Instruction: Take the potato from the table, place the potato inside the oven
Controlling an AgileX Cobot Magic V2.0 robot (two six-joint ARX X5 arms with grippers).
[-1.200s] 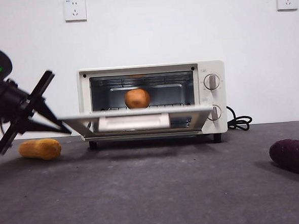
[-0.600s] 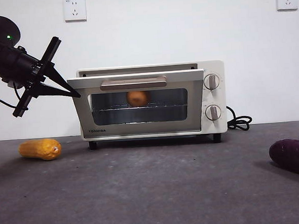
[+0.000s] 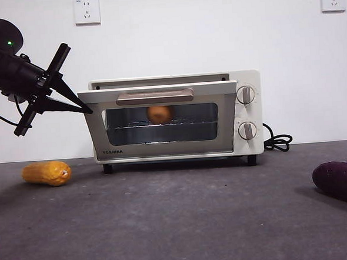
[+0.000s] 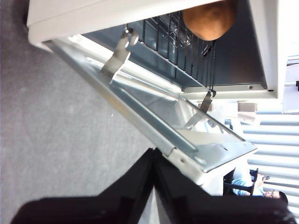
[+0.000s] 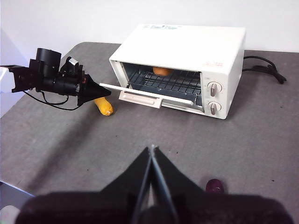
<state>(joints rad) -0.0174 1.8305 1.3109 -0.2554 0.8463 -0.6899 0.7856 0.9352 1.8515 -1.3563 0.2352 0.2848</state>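
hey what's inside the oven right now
The potato sits on the wire rack inside the oven, toward the back. The half-raised door covers the floor under the rack, so that part is hidden.

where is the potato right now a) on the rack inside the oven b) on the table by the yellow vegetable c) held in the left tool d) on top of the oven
a: the potato sits on the wire rack inside the oven, seen through the partly raised door, while the left tool only touches the door's corner.
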